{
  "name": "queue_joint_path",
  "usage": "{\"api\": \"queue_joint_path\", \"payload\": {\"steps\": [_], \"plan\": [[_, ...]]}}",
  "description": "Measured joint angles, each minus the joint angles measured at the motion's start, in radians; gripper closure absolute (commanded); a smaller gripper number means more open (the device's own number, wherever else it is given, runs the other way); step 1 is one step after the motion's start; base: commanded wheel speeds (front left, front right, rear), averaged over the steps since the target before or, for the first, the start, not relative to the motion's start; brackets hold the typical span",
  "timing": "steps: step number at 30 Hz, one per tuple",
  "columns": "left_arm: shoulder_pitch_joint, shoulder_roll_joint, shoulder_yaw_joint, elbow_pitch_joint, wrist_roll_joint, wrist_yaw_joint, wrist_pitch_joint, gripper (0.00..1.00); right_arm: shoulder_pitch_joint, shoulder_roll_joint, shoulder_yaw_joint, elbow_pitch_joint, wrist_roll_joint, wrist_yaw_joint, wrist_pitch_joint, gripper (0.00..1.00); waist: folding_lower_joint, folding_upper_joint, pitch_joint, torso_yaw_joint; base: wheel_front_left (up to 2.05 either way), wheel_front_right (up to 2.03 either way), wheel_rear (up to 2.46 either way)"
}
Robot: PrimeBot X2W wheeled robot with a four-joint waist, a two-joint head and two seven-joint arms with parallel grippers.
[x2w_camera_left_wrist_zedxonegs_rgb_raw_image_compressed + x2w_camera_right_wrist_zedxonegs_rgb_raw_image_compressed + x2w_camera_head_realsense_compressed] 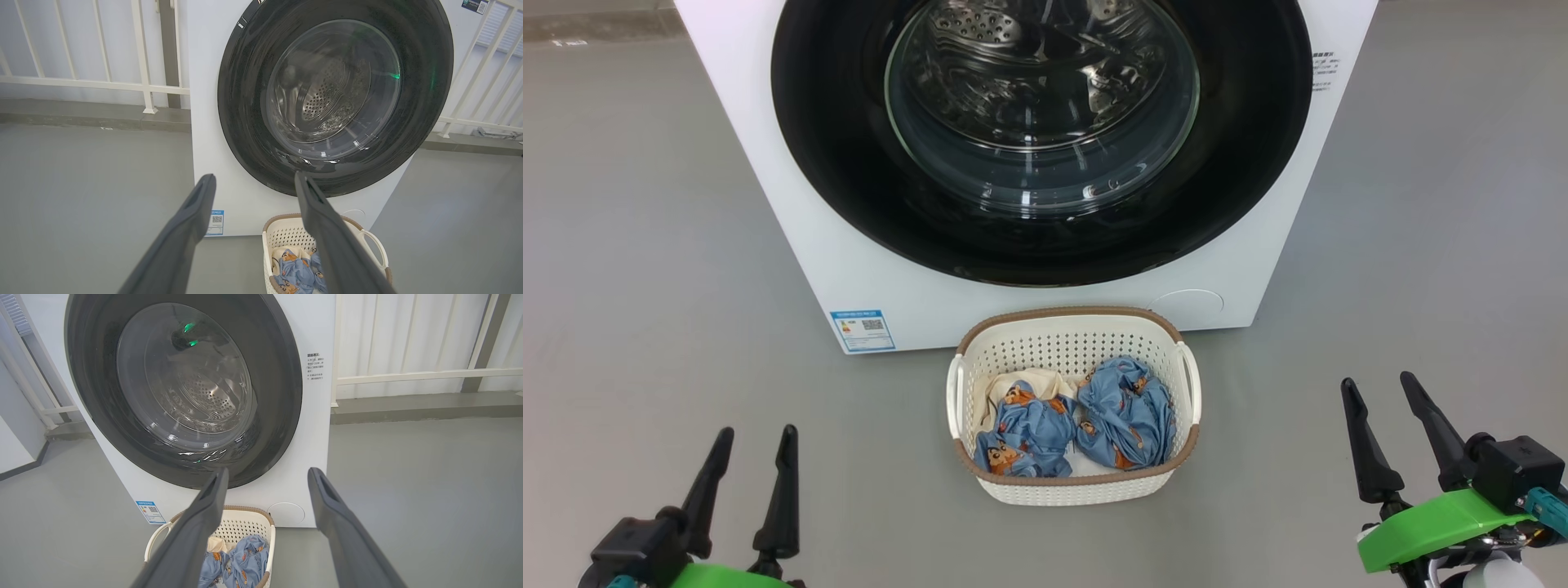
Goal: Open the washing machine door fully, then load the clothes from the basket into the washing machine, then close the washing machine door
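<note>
The white washing machine (866, 269) stands ahead with its glossy black round door (833, 163) closed flat against the front; the steel drum shows through the glass. On the floor in front sits the cream basket (1075, 328) holding blue printed clothes (1123, 420) and a cream cloth (1033, 381). My left gripper (756, 434) hangs open at the lower left, well clear of the basket. At the lower right my right gripper (1379, 384) is open too, empty. The door (245, 122) and basket (286, 230) appear beyond the left fingers (192, 212); door (282, 396) and basket (245, 522) beyond the right fingers (327, 498).
Grey floor (645, 286) spreads wide on both sides of the machine and basket. White railings (102, 83) and a low grey kerb run behind the machine on the left, and a railing (408, 375) stands behind on the right. A blue label (862, 330) marks the machine's lower front.
</note>
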Motion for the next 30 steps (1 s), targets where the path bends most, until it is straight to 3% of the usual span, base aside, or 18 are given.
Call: {"api": "queue_joint_path", "payload": {"steps": [30], "plan": [[-0.005,0.0,-0.009,0.015,0.014,0.0,0.0,0.0,0.0,0.011,-0.028,0.0,-0.061,0.0,0.0,0.0,0.0,0.0,-0.005,0.006,0.05,0.05,-0.09]]}}
